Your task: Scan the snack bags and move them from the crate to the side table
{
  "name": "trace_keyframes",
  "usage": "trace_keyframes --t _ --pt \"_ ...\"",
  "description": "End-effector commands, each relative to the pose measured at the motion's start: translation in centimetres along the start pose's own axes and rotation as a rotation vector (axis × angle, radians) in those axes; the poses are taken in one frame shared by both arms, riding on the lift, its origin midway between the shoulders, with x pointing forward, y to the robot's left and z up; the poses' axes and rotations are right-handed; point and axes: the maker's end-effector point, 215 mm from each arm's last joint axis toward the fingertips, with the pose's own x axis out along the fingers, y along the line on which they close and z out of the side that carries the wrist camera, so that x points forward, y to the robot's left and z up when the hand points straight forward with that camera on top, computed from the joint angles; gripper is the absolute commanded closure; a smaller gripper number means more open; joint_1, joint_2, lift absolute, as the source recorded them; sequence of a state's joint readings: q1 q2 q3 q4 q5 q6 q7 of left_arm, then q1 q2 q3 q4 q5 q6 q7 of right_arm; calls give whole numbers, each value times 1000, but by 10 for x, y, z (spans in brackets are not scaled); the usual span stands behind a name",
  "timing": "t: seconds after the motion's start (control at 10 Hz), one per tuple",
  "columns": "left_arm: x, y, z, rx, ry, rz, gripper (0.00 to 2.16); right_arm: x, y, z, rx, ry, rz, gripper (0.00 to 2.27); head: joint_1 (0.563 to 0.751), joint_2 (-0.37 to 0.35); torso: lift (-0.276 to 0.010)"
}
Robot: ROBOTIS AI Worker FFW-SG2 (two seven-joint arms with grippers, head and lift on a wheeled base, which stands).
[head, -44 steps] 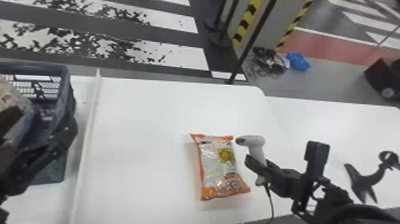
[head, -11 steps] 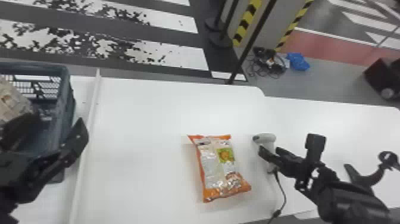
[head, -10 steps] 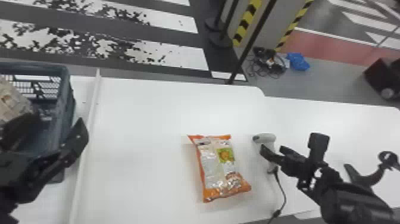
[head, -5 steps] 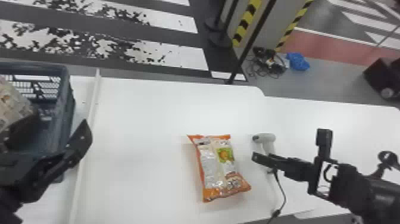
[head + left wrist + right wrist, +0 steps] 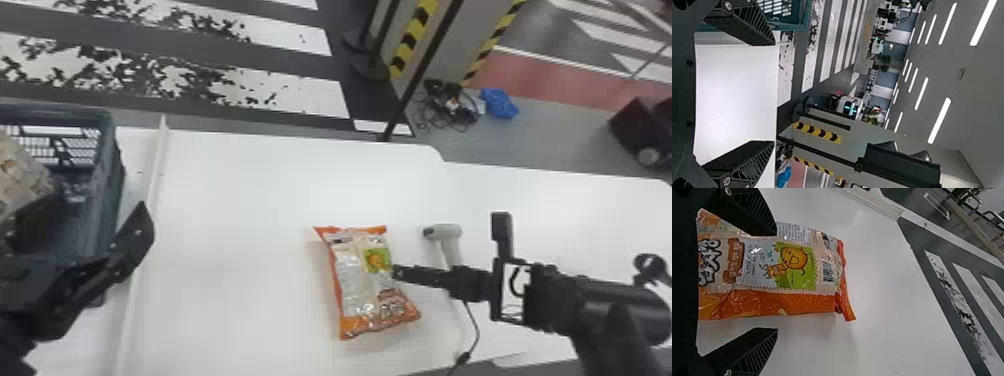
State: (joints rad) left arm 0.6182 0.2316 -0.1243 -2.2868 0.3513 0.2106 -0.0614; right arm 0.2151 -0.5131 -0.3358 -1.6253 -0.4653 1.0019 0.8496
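Because the bag (image 5: 361,282) lies flat and loose on the desk (image 5: 240,235), its soft body will likely give before it slides into a firm hold. The right claw (image 5: 776,282) is spread over it; one finger overlaps the bag's edge and the other stands past the opposite edge, though contact is hard to tell. The left claw (image 5: 774,93) is spread too, empty, beside the crate (image 5: 104,200) at far left, where another bag (image 5: 22,172) sits. A scanner (image 5: 452,242) rests just right of the bag on the desk, its cord (image 5: 472,320) trailing near. The barcode (image 5: 828,271) faces up toward the bag's far end, but whether it has been read cannot be told. The bag should be light, its film shiny and probably slippery, its contents brittle if they are crisps or puffs. Best to take it across the filled middle, one finger down each long side, and squeeze only until the film bunches; a pinch on the flat far seal could slip or let the bag swing. The overlapping finger would press down on the snacks if lowered as it is, so a small shift to straddle the bag seems wise first.
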Motion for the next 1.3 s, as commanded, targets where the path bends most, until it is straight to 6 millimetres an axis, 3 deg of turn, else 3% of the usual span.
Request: trace_keyframes --t 0.0,0.4,0.5,0.6,0.7,0.8,1.0,1.2 --pt "0 0 -1 0 3 -2 100 10 -1 0 -3 7 20 56 695 -330 -87" --pt "0 0 -3 -2 9 0 100 38 12 -16 -8 60 69 80 695 -304 -87" --pt "0 1 -5 -2 11 1 100 47 16 -22 -8 76 71 184 695 -292 -87" --pt "0 0 -4 -2 10 1 100 52 14 -26 -19 96 54 569 695 -279 -87" --pt "-1 0 -5 -3 10 1 100 53 8 -30 -7 111 26 1959 695 -270 -87" --pt "-1 0 -5 -5 11 1 100 52 6 -28 -13 101 27 2138 695 -270 -87" --pt "-1 0 -5 -6 10 3 100 43 9 -21 -12 60 33 2142 695 -275 -87" --pt "-2 1 -7 -7 14 4 100 24 26 -8 -10 40 49 2142 695 -283 -87"
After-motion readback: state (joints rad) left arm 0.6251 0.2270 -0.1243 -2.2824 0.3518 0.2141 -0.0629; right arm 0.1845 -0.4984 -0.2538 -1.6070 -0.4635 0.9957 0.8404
